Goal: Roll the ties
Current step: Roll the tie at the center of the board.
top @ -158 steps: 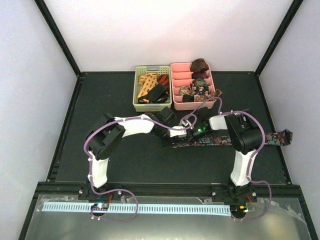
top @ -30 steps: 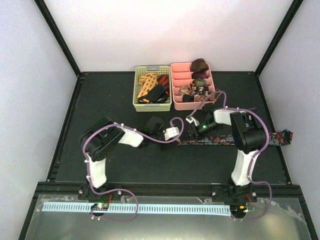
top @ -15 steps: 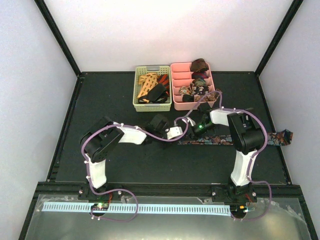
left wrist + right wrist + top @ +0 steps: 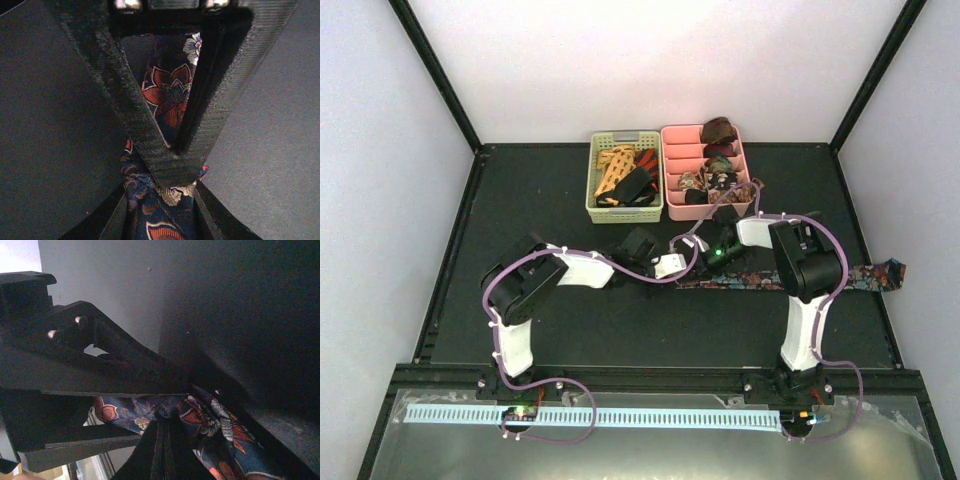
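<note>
Right hand (image 4: 165, 410) tight around floral tie (image 4: 220, 435)

Two arms stand just behind the pale slotted strip (image 4: 620, 417). The left arm (image 4: 575, 268) and the right arm (image 4: 805, 265) are both made of smooth white tubes and fat black round joints. A thin purple cable (image 4: 488, 293) loops along each arm. Right beside the strip, each black base (image 4: 520, 385) has small pale screws and tiny coloured lights. Far from the strip, a green light (image 4: 718, 252) glows on the right arm. The left gripper (image 4: 172, 167) and the right gripper (image 4: 185, 394) have black fingers (image 4: 120, 95) with fine ridged lines.
</note>
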